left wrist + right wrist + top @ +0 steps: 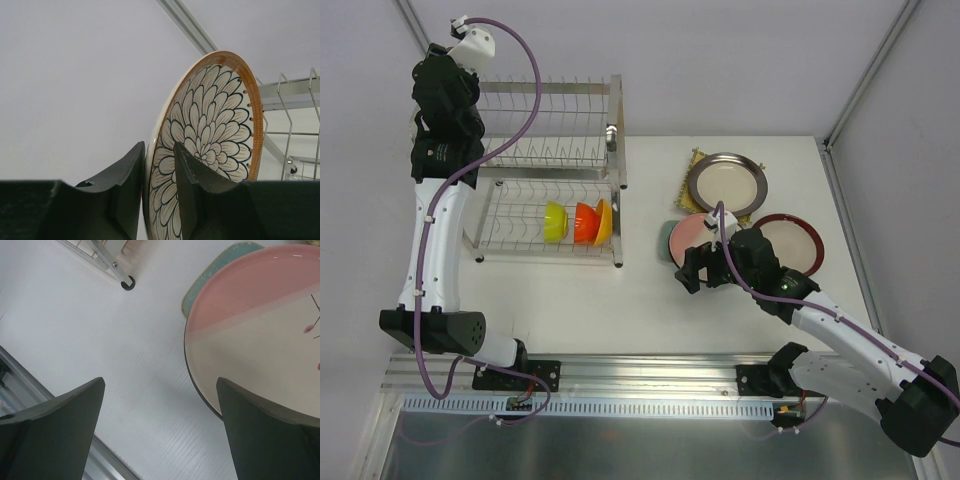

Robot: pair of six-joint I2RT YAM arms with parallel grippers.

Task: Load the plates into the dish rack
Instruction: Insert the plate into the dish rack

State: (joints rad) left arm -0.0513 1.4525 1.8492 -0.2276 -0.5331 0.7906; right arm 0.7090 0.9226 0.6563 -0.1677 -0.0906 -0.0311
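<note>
In the left wrist view a brown-rimmed petal-pattern plate [215,115] stands on edge between the fingers of my left gripper [159,145]. The jaws stand slightly apart around it, open. Wire prongs of the dish rack [295,95] show just right of it. From above, the left arm hangs over the rack's [560,130] upper tier at its left end and hides that plate. My right gripper [160,380] is wide open and empty, low over the table. Its right finger is at the near edge of the pink-and-white plate [260,330], which lies on a pale teal dish [220,275].
A dark-rimmed cream plate [726,181] lies on a yellow woven square [693,163] at the back right. A red-rimmed plate [790,240] lies beside the right wrist. Green [554,221], orange [584,222] and yellow [604,222] bowls sit in the rack's lower tier.
</note>
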